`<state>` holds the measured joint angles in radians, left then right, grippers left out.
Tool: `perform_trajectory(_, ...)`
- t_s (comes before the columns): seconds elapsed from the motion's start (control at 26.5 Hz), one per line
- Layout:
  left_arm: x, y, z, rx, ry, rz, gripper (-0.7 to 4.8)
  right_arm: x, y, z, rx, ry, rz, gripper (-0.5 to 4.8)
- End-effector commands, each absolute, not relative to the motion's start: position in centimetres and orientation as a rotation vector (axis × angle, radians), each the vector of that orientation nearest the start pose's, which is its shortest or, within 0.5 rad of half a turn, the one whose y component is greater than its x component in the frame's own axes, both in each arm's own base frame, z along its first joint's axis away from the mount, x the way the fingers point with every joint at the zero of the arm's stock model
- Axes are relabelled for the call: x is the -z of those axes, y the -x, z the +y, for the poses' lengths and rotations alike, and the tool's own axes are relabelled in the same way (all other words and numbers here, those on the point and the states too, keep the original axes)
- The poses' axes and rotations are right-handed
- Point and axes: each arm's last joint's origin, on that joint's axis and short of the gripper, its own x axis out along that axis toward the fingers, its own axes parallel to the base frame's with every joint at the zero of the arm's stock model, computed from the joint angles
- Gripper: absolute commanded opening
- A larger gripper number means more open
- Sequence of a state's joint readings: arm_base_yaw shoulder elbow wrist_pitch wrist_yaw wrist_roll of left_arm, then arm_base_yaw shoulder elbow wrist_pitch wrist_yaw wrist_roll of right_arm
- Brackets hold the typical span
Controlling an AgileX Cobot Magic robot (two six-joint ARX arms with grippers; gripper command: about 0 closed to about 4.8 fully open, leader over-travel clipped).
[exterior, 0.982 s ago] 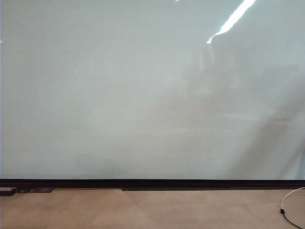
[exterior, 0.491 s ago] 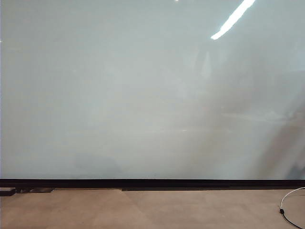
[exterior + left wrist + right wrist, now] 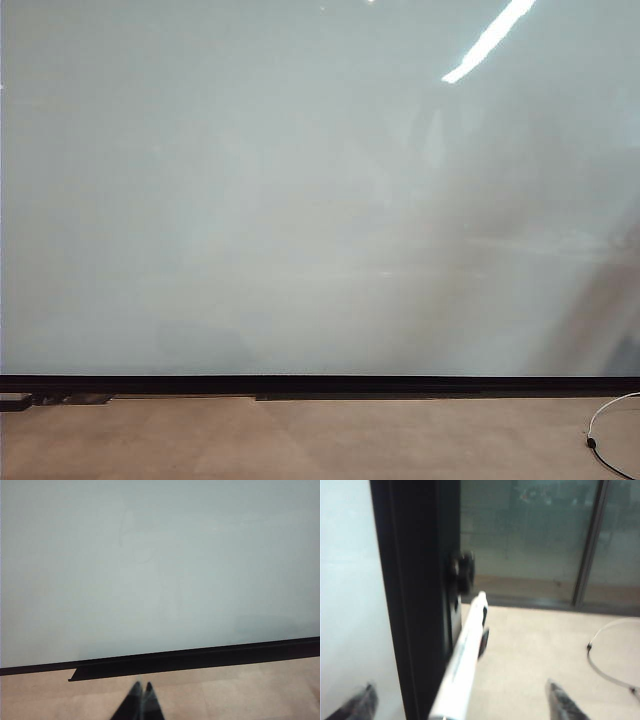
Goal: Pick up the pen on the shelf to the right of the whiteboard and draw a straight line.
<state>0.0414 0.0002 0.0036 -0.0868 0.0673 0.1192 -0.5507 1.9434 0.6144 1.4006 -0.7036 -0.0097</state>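
Right gripper [image 3: 460, 700] was spread wide, one finger [image 3: 357, 702] over the whiteboard [image 3: 345, 580] face, the other out over the floor, holding nothing — the pen [image 3: 462, 662] lay between them on a white shelf by the board's dark side frame, so closing off-centre could have knocked it off or nipped the frame. Left gripper [image 3: 141, 692] sat parked low, tips pressed together, near the board's bottom edge; farther off, no straight line was drawn yet.

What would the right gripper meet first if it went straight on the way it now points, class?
Probably the pen: it lies between the open fingers of the right gripper, beside the whiteboard and its black frame. Depth is unclear in this blurred view.
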Motion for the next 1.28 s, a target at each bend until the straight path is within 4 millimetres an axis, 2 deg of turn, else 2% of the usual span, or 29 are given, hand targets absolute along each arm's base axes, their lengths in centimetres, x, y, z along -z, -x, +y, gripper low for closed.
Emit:
perform_trajectory(0.04,-15.9,-9.7,0.2,0.03,-0.116,0.065,-0.05,-12.4,-28.6,-15.3,-0.151,0.024,-0.044,4.08)
perform_trajectory(0.3,-15.9,-9.7,0.2,0.03,-0.116,0.065,-0.05,-12.8,-29.4,-14.9,-0.173,0.037,-0.063,4.07)
perform_trajectory(0.42,-15.9,-9.7,0.2,0.03,-0.116,0.065,-0.05,-12.8,-29.4,-14.9,-0.172,0.038,-0.063,3.55)
perform_trajectory(0.57,-15.9,-9.7,0.2,0.03,-0.116,0.065,-0.05,-13.2,-29.7,-15.2,-0.17,0.048,-0.078,3.53)
perform_trajectory(0.68,-15.9,-9.7,0.2,0.03,-0.116,0.065,-0.05,-13.3,-29.8,-15.2,-0.171,0.051,-0.081,3.03)
perform_trajectory(1.17,-15.9,-9.7,0.2,0.031,-0.116,0.065,-0.05,-13.3,-30.4,-14.6,-0.194,0.05,-0.083,3.03)
perform_trajectory(1.28,-15.9,-9.7,0.2,0.03,-0.116,0.065,-0.05,-13.3,-30.4,-14.6,-0.194,0.05,-0.082,2.51)
